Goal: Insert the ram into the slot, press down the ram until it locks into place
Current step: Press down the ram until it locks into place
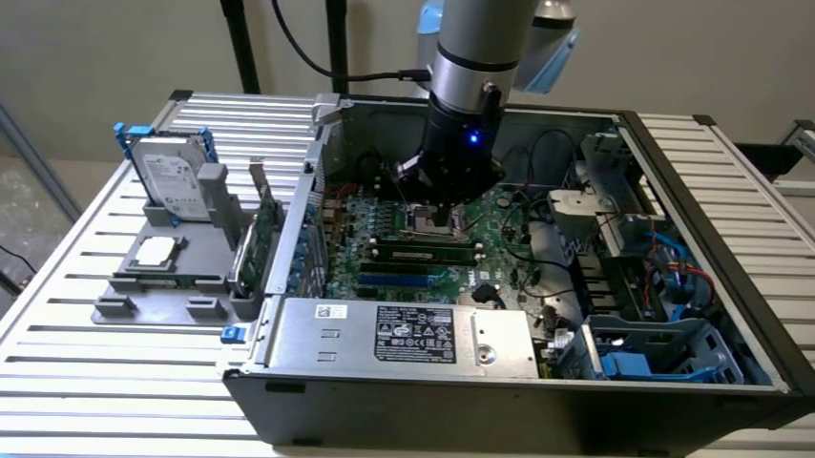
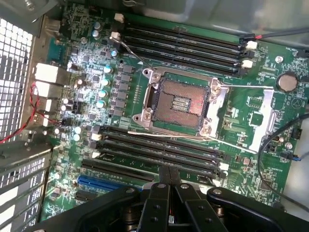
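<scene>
The ram (image 1: 418,252), a green stick with black chips, sits along a black slot (image 1: 382,258) on the motherboard, just on the near side of the CPU socket (image 1: 430,227) in the exterior view. My gripper (image 1: 440,218) hangs over that socket, a little above the board and apart from the ram. In the wrist view the fingertips (image 2: 162,180) meet with nothing between them, so the gripper (image 2: 169,178) is shut and empty. Just beyond them runs a bank of long black slots (image 2: 159,150). A second bank (image 2: 183,46) lies past the CPU socket (image 2: 179,102).
The open case's walls (image 1: 713,239) surround the motherboard. A power supply (image 1: 401,334) sits at the near side, cables and a blue drive cage (image 1: 637,363) on the exterior view's right. A blue slot (image 1: 395,280) lies beside the ram. A grey fixture with a hard drive (image 1: 172,176) stands outside.
</scene>
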`<state>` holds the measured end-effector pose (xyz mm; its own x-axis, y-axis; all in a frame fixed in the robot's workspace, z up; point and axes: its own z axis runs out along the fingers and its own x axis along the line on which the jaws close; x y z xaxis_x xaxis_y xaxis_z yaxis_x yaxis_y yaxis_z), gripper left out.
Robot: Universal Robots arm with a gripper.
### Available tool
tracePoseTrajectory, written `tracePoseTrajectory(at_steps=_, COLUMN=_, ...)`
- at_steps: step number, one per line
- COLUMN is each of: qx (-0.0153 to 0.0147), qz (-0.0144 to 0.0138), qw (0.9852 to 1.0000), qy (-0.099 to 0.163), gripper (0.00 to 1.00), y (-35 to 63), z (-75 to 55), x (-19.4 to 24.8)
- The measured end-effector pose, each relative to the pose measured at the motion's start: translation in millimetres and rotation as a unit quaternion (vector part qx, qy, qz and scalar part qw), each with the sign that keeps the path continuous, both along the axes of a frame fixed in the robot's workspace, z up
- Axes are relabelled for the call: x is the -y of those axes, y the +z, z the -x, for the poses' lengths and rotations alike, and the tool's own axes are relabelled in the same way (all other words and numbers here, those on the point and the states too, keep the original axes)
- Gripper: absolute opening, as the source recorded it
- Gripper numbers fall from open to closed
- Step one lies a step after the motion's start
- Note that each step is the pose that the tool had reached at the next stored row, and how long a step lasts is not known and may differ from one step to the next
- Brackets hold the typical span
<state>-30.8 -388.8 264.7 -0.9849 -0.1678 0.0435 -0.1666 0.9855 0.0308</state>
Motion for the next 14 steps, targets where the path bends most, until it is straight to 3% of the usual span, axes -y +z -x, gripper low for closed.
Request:
tracePoseTrajectory(at_steps=6, qx=0.0029, qz=0.0000, qw=0.9994, qy=-0.035, gripper=0.11, y=0.1, z=0.0, x=0.0)
tracePoseTrajectory(at_steps=11, qx=0.0066, qz=-0.0001, qw=0.9981, qy=-0.062, gripper=0.11, y=0.1, z=0.0, x=0.0)
tracePoseTrajectory(at_steps=14, qx=0.0072, qz=0.0001, qw=0.9973, qy=-0.073, gripper=0.11, y=0.2, z=0.0, x=0.3)
